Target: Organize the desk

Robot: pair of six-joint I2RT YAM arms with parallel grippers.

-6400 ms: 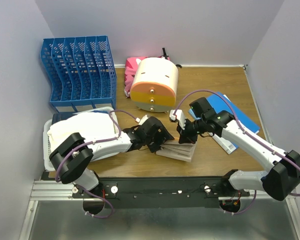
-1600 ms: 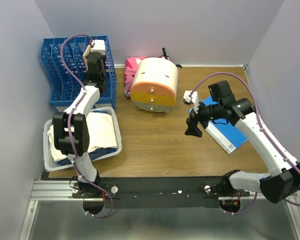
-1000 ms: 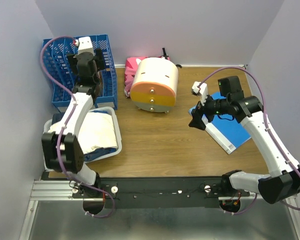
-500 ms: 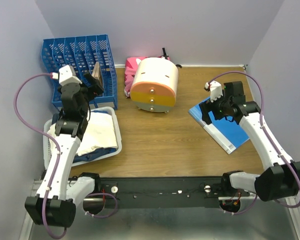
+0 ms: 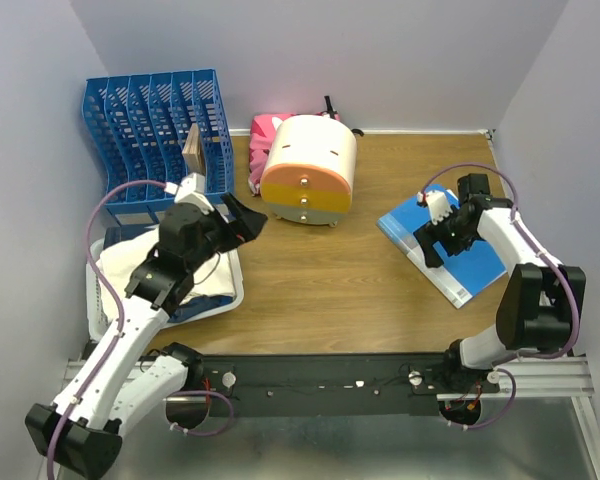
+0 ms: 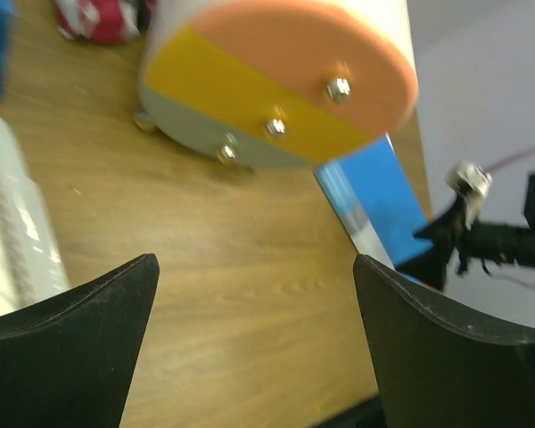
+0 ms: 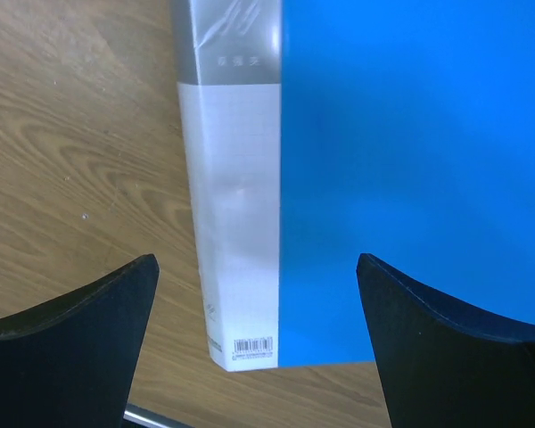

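Front rail: a black metal rail [image 5: 320, 372] runs along the near edge of the desk [image 5: 320, 285]. The desk is the wood-grain worktop filling the space between the lavender walls.
Left end effector: the left end effector [image 6: 254, 259] has its fingers spread wide with nothing between them. It hangs over bare wood just right of the white tray [image 5: 238, 283] and faces the drawer unit.
Right end effector: the right end effector [image 7: 254, 263] is spread wide and empty, poised over the white spine of the blue binder [image 5: 472, 262]. Whether it touches the cover cannot be told.
Tray: it sits at the near left with a cream cloth [image 5: 212, 280] heaped in it. The left arm crosses above it.
Binder: it lies flat on the right side, askew to the worktop's edges.
Drawer unit: a round cream-and-orange drawer unit [image 5: 310, 160] stands at mid-back, with three small knobs on its face.
Pink item: a pink item [image 5: 263, 135] sits just behind the unit's left side; what it is cannot be told.
File rack: a blue file rack [image 5: 140, 125] fills the far left corner. One brown flat item [image 5: 191, 150] stands upright in a right-hand slot, and the other slots look empty.
Done, as judged: at least one flat item is filed.
Left, as judged: the binder lies loose and looks like the next piece to handle, and the pink item may need a place too.
In the way: the drawer unit stands between binder and rack, and the left arm hangs near the rack's front.
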